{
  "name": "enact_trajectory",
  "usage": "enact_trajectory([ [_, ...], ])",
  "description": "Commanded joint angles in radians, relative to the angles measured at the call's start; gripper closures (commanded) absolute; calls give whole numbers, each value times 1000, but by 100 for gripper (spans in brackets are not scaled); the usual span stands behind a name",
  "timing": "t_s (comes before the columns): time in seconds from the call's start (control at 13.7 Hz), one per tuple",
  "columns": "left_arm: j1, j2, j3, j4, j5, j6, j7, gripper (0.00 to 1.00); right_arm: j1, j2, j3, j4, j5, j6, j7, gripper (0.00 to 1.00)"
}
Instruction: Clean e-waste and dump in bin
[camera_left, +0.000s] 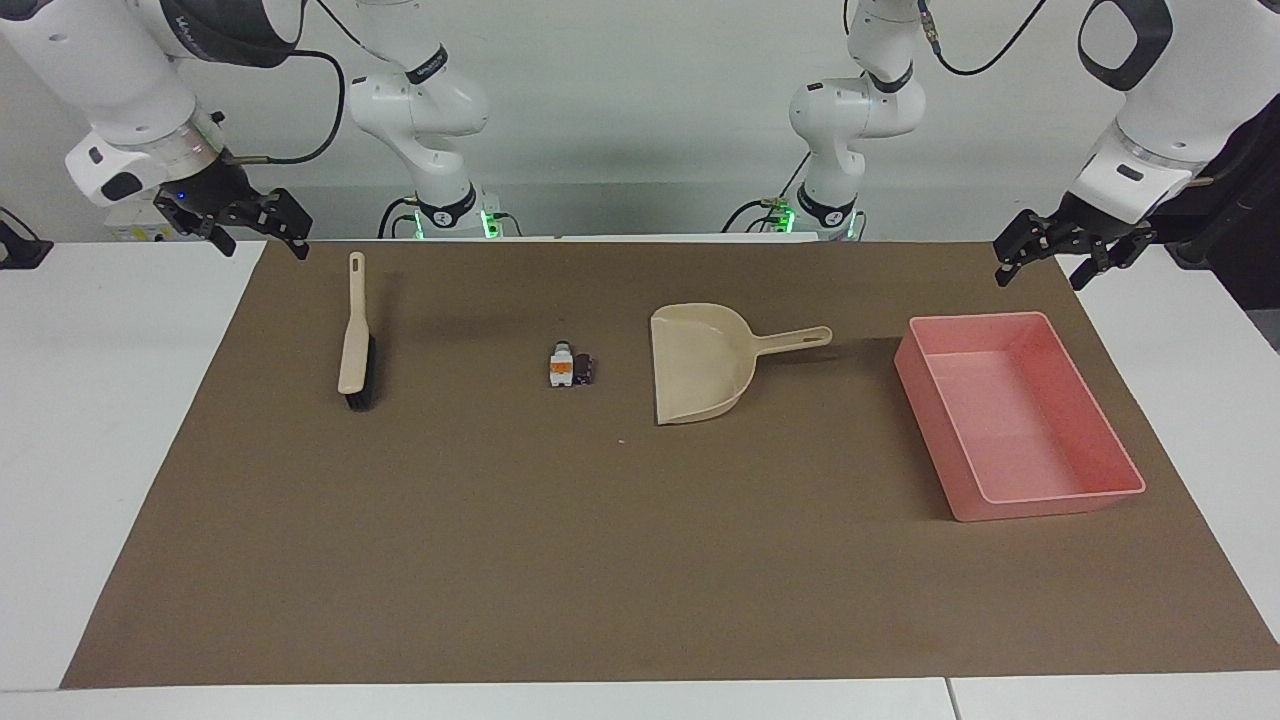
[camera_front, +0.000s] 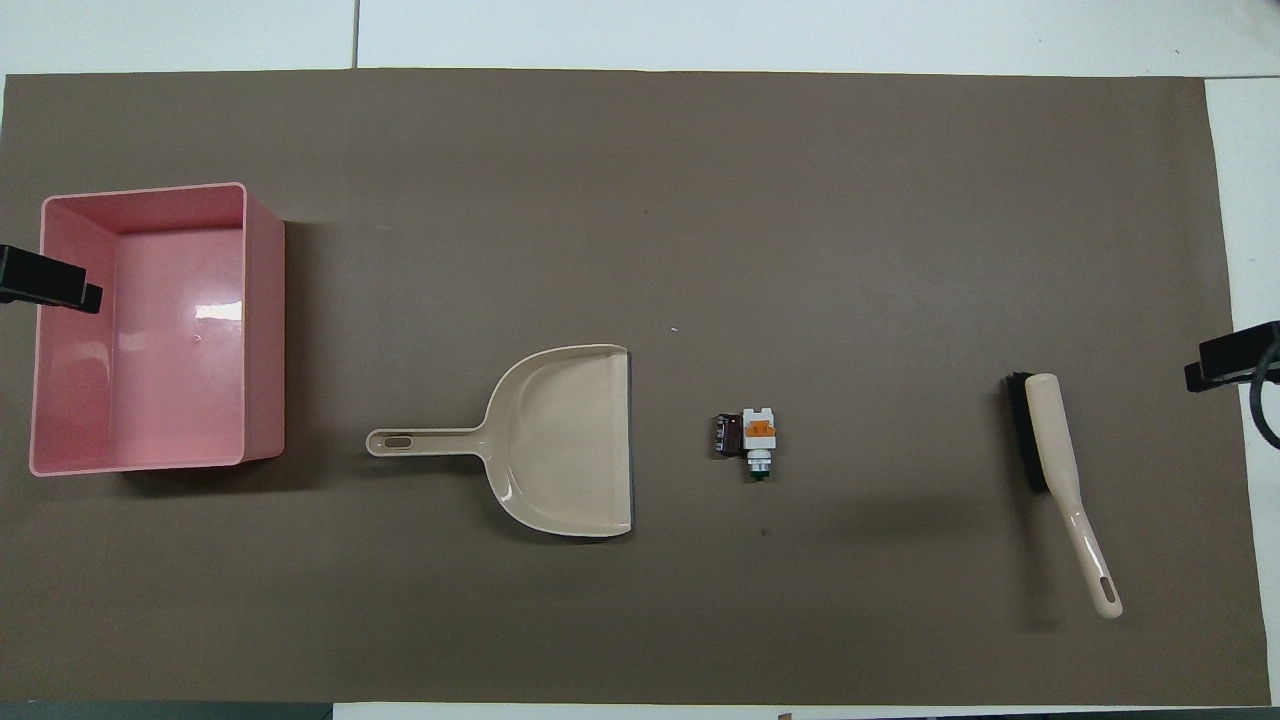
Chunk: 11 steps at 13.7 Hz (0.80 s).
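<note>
The e-waste lies mid-mat: a white block with an orange patch (camera_left: 561, 368) (camera_front: 760, 432) touching a dark cylinder (camera_left: 585, 370) (camera_front: 727, 437). The pink bin (camera_left: 925, 400) (camera_front: 264, 340) stands with nothing in it at the left arm's end. My left gripper (camera_left: 1040, 278) hangs open and holds nothing, high above the bin; one of its fingers (camera_front: 50, 290) shows in the overhead view. My right gripper (camera_left: 262, 245) hangs open and holds nothing, high over the mat near the brush's bristle end; one of its fingers (camera_front: 1230, 362) pokes into the overhead view.
A beige dustpan (camera_left: 700, 365) (camera_front: 560, 440) lies between the e-waste and the bin, its mouth toward the parts and its handle toward the bin. A beige brush (camera_left: 355, 340) (camera_front: 1060, 470) with black bristles lies at the right arm's end. A brown mat (camera_left: 640, 560) covers the table.
</note>
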Motion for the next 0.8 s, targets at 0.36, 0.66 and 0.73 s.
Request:
enact_trajectory([
  [0.36,-3,-14,-3,-19,-9,6,-6,0,-17,-229,1,-502,6,264,-85,1],
  [0.66,-4,-14,-5,-19,-9,2,-7,0,-40,-222,-4,-653,6,374,-167,1],
  [0.73,-7,-14,-4,-19,-9,0,-6,0,-52,-219,-4,-694,6,414,-181,1],
])
